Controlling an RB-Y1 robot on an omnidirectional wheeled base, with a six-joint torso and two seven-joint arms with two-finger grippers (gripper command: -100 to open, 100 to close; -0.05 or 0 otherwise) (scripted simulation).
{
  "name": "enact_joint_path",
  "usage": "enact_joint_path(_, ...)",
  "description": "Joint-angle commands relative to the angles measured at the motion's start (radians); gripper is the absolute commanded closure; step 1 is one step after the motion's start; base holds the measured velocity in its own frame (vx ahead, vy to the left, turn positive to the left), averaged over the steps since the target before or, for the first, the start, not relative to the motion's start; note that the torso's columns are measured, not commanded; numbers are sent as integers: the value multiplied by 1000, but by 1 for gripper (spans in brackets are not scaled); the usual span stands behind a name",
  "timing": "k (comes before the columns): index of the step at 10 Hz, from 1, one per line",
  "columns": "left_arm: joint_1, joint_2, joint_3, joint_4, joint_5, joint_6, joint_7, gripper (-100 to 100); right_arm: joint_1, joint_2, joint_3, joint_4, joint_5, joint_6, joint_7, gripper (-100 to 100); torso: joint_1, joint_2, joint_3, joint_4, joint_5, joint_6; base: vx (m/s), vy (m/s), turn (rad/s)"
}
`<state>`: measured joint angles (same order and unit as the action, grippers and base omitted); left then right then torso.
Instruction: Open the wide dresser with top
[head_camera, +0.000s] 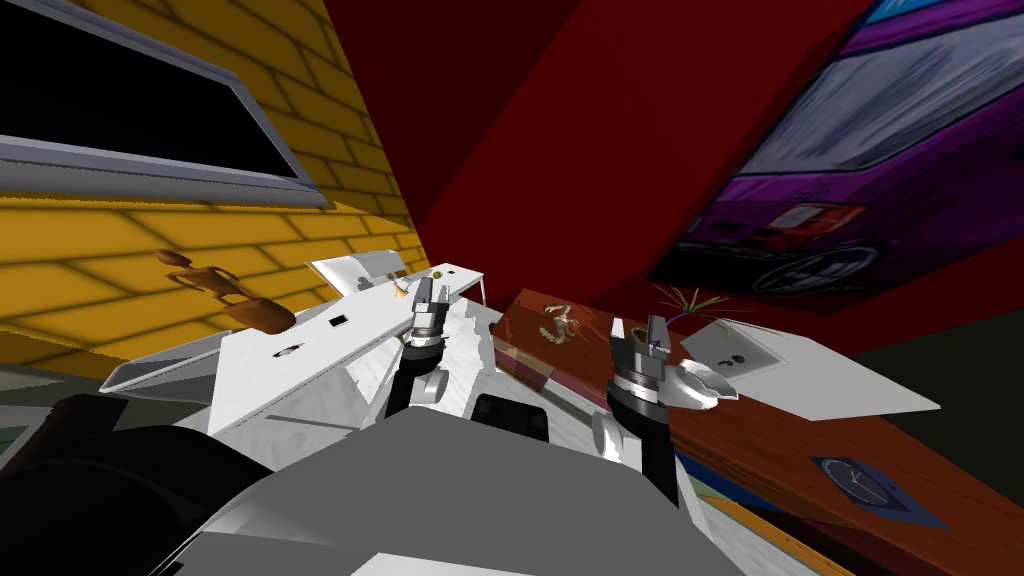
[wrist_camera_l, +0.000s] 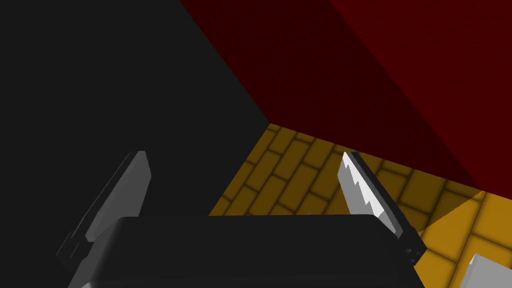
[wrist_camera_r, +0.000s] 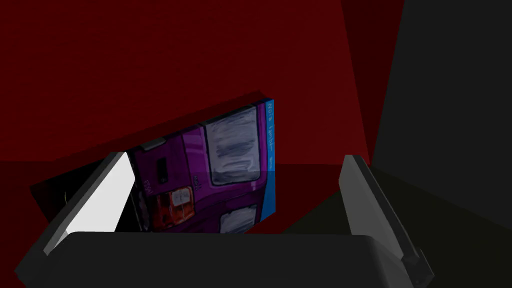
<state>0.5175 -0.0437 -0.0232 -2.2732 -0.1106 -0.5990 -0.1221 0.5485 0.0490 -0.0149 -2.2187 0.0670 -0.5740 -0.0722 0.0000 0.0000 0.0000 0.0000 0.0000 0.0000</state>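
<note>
First, left gripper (head_camera: 432, 292), fingers spread and empty, above the floor, short of the white table (head_camera: 300, 372). Next, right gripper (head_camera: 657, 335), fingers likewise apart, at the left end of the wide red-brown wood-topped dresser (head_camera: 780, 440), beneath a purple car picture (head_camera: 850, 150).

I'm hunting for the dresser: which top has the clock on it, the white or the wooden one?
The red-brown wooden top, on my right: the clock lies flat on it. The white top on my left bears no clock.
</note>
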Motion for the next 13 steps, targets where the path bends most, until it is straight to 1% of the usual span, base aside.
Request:
enact_joint_path(1,0,0,0,0,0,0,0,0,0,0,0,0,0,0,0,0,0,40,-82,41,0,0,0,0,0)
enact_joint_path(3,0,0,0,0,0,0,0,0,0,0,0,0,0,0,0,0,0,175,-351,176,0,0,0,0,0)
enact_joint_path(9,0,0,0,0,0,0,0,0,0,0,0,0,0,0,0,0,0,618,-1234,617,0,0,0,0,0)
enact_joint_path(10,0,0,0,0,0,0,0,0,-2,-30,2,12,16,16,0,-100,0,691,-1382,691,0,0,5,13,53)
enact_joint_path(11,0,0,0,0,0,0,0,0,-4,-53,4,24,33,32,0,-100,1,725,-1451,724,0,0,-4,25,109)
enact_joint_path(13,0,0,0,0,0,0,0,0,-10,-101,9,59,82,79,1,-100,1,737,-1475,737,0,0,-6,44,146)
